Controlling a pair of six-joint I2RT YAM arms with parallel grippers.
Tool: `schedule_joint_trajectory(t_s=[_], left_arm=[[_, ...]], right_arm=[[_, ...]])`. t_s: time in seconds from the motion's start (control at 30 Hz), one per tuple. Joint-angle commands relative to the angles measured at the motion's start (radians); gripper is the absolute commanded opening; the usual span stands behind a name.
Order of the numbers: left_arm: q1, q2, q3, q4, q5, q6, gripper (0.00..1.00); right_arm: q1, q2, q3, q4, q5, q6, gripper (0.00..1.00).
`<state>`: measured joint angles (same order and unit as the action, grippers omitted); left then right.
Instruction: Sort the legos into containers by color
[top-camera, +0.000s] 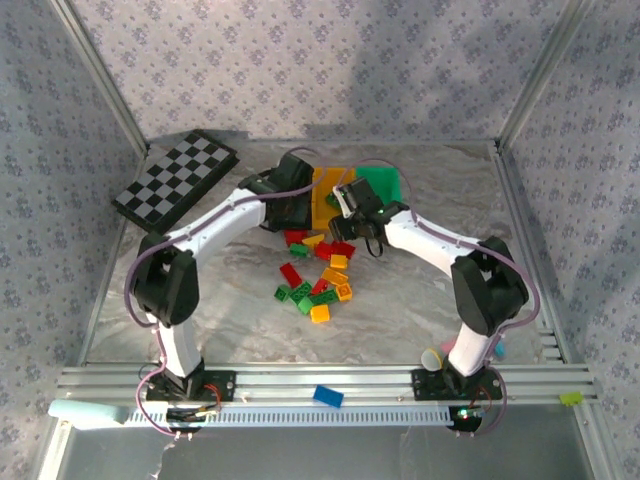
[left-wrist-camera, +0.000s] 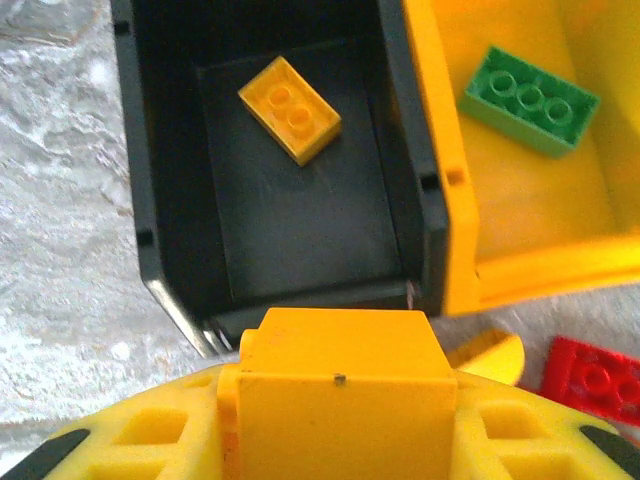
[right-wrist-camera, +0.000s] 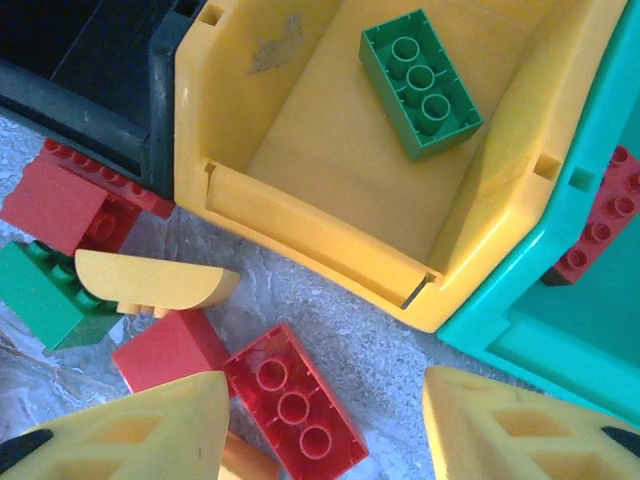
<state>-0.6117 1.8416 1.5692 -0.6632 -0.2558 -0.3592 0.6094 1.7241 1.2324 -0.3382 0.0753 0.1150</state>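
Note:
My left gripper (left-wrist-camera: 340, 410) is shut on a yellow-orange lego (left-wrist-camera: 340, 345) just in front of the black container (left-wrist-camera: 140, 200); another yellow-orange lego (left-wrist-camera: 290, 108) lies inside that container. The yellow container (right-wrist-camera: 300, 220) holds a green lego (right-wrist-camera: 420, 80). A red lego (right-wrist-camera: 600, 220) lies in the green container (right-wrist-camera: 560, 330). My right gripper (right-wrist-camera: 330, 430) hangs open over the table in front of the yellow container, above an upside-down red lego (right-wrist-camera: 295, 410). Several red, green and yellow legos (top-camera: 318, 278) lie loose in a pile on the table.
A black-and-white checkered board (top-camera: 175, 180) leans at the back left. A blue brick (top-camera: 327, 396) rests on the near rail between the arm bases. Red, green and yellow bricks (right-wrist-camera: 70, 250) crowd the floor left of my right gripper.

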Motion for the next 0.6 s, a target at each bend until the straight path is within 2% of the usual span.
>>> schedule_joint_trajectory(t_s=[0.0,0.1,0.23,0.3,0.37,0.47,0.57], left_arm=[[0.029,0.066,0.068,-0.059,-0.017,0.010,0.33],[0.044,0.107,0.119,-0.055,-0.018,0.027,0.34],[0.055,0.167,0.190,-0.072,-0.045,0.032,0.42],[0.058,0.190,0.227,-0.090,-0.050,0.034,0.58],[0.058,0.189,0.228,-0.080,-0.042,0.035,0.70],[0.058,0.169,0.207,-0.058,-0.046,0.024,0.77],[0.057,0.142,0.175,-0.035,-0.050,0.011,0.78]], right_arm=[[0.010,-0.049,-0.031,0.005,0.017,0.018,0.55],[0.014,-0.067,-0.076,0.010,0.023,0.021,0.55],[0.017,-0.082,-0.094,0.009,0.018,0.027,0.55],[0.024,-0.091,-0.100,0.005,0.017,0.029,0.55],[0.032,-0.100,-0.109,0.003,0.022,0.031,0.55],[0.041,-0.110,-0.130,0.010,0.017,0.045,0.55],[0.051,-0.115,-0.159,0.028,-0.016,0.065,0.55]])
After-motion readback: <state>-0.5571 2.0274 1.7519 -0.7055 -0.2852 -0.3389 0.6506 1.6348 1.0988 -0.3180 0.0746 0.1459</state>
